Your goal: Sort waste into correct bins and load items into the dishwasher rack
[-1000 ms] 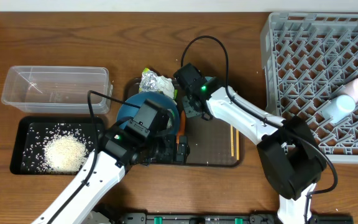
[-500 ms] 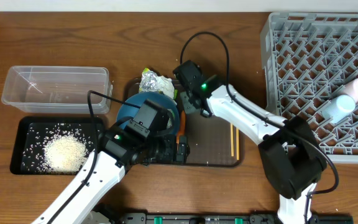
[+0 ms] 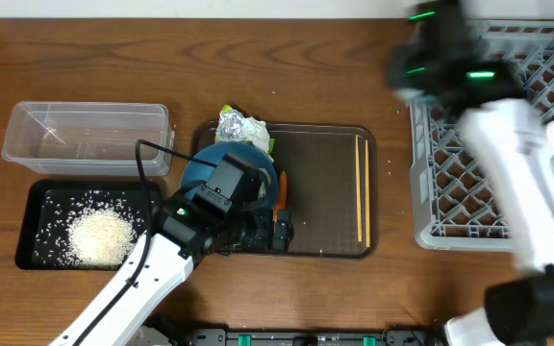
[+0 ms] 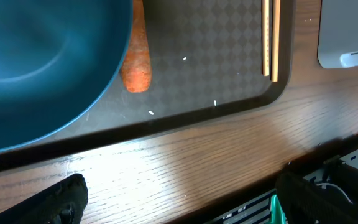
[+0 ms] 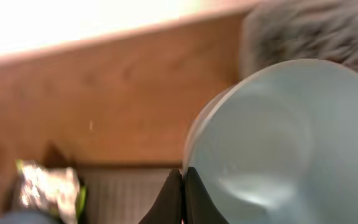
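Small light blue bowl, gripped by its rim in the clenched right end effector, at the far-left corner of the dishwasher rack. Left end effector, released, hangs over the bench beside the brown tray, which holds the dark blue bowl, carrot and chopsticks.

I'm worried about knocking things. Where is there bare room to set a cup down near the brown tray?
Free: the brown tray's middle, between carrot and chopsticks; bare wood beyond the tray, between clear tub and rack. Crowded: around the dark blue bowl, with foil wrapper and left arm.
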`<state>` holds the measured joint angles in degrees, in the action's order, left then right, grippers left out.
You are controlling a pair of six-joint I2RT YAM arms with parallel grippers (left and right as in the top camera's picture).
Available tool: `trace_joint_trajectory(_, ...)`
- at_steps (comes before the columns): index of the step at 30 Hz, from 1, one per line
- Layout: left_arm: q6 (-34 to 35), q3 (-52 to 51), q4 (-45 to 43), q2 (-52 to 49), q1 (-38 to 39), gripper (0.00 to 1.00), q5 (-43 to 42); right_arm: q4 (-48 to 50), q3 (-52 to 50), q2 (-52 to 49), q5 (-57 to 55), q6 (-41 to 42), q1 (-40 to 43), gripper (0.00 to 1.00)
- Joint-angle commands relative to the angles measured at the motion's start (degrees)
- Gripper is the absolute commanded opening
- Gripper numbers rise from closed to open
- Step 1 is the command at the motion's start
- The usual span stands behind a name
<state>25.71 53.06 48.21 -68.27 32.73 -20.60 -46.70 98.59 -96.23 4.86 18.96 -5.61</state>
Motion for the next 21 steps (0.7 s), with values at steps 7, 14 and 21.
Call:
trace_joint_trajectory(7, 0.11, -0.02, 0.20, -0.33, -0.13, 1.00, 0.72, -0.13, -1.95, -2.27, 30.99, -3.82, 28.30, 0.01)
trace_joint_trajectory(14, 0.11, -0.02, 0.20, -0.33, -0.13, 1.00, 0.74, 1.97, -2.47, -2.58, 43.65, -3.76, 43.78, 0.01)
trace_joint_trajectory(21, 0.11, -0.02, 0.20, -0.33, -0.13, 1.00, 0.72, 1.36, -3.06, -2.86, 49.88, -4.63, 55.95, 0.00)
